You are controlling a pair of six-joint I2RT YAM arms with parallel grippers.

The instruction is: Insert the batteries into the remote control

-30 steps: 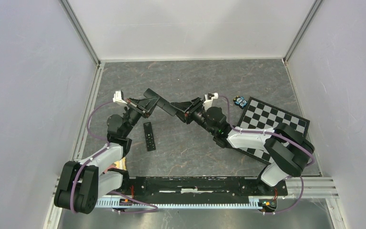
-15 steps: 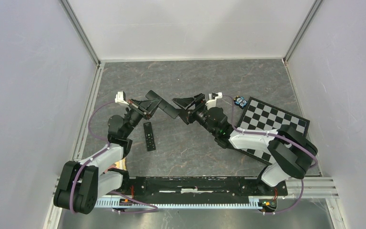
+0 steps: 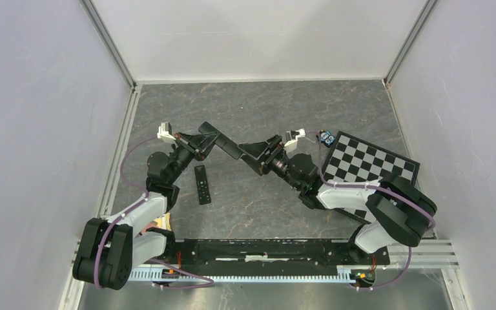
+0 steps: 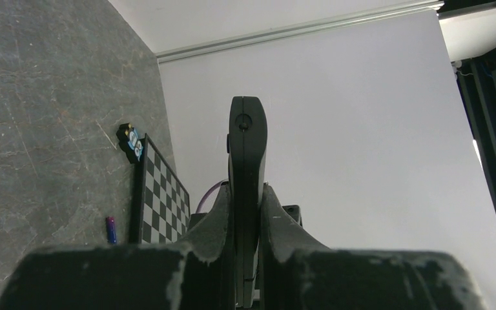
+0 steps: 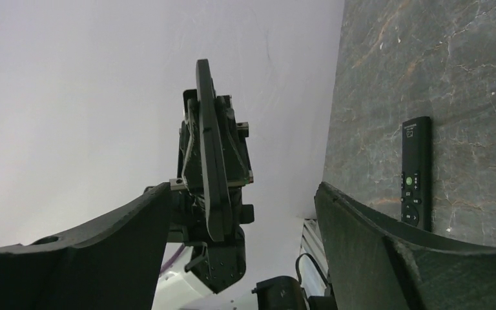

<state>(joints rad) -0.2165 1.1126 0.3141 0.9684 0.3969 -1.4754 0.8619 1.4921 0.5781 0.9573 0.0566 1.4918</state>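
My left gripper (image 3: 200, 143) is shut on a black remote (image 3: 225, 145) and holds it above the table, its free end pointing right. In the left wrist view the remote (image 4: 247, 148) stands edge-on between the fingers (image 4: 216, 223). My right gripper (image 3: 256, 154) is open and empty, facing the remote's free end. In the right wrist view the remote (image 5: 205, 148) shows between the spread fingers (image 5: 374, 245), not touching them. One blue battery (image 4: 111, 229) lies on the floor by the checkerboard's edge. The orange and dark batteries are out of view.
A second black remote (image 3: 202, 185) lies buttons up on the floor below the left gripper; it also shows in the right wrist view (image 5: 416, 171). A checkerboard (image 3: 368, 161) lies at the right. A small black and blue object (image 3: 326, 137) sits at its far corner.
My right wrist has rolled and shifted a little right and toward the near edge, jaws still open. My left gripper has kept the held remote about where it was.
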